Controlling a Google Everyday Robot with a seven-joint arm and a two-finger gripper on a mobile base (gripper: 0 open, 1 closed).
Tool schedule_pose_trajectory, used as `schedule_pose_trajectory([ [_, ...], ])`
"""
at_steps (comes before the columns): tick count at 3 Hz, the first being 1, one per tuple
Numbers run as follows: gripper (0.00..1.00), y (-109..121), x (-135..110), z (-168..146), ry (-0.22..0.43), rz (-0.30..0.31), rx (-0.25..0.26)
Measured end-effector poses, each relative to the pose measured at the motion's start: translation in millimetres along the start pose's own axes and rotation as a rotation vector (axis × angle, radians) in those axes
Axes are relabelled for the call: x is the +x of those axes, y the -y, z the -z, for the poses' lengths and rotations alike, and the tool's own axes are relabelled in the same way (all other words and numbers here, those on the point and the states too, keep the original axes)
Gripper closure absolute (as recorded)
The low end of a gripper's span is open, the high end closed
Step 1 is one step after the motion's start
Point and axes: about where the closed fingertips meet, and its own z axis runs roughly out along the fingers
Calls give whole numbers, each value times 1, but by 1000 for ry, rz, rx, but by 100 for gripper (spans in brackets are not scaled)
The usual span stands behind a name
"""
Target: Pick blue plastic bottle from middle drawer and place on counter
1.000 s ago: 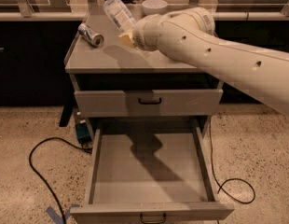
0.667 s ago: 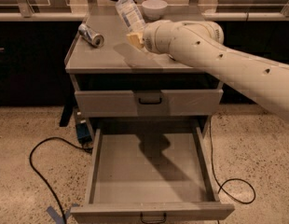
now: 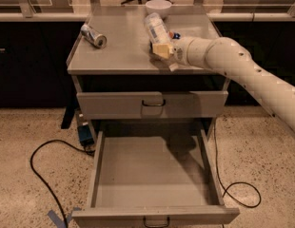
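Note:
The blue plastic bottle [image 3: 156,28] is a clear-whitish bottle with a white-and-blue label. It is held tilted over the right middle of the counter [image 3: 123,51]. My gripper [image 3: 162,49] is shut on the bottle's lower end, just above the counter top. My white arm [image 3: 233,63] reaches in from the right. The middle drawer [image 3: 152,175] stands pulled wide open below and holds nothing.
A silver can [image 3: 93,35] lies on its side at the counter's left. A white bowl [image 3: 158,7] stands at the counter's back edge. The upper drawer [image 3: 152,103] is shut. A black cable [image 3: 43,160] and a blue box [image 3: 84,133] lie on the floor at the left.
My arm has drawn back to the right and lowered, carrying the bottle from above the counter's back to just over its right middle.

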Motion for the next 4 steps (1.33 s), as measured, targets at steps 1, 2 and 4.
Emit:
schedule_pose_trajectory([
  [1,100,0,0,0,0,0,0],
  [2,100,-3,-11,-4,10,45,24],
  [4,100,-39,-54,-13,60,250,37],
])
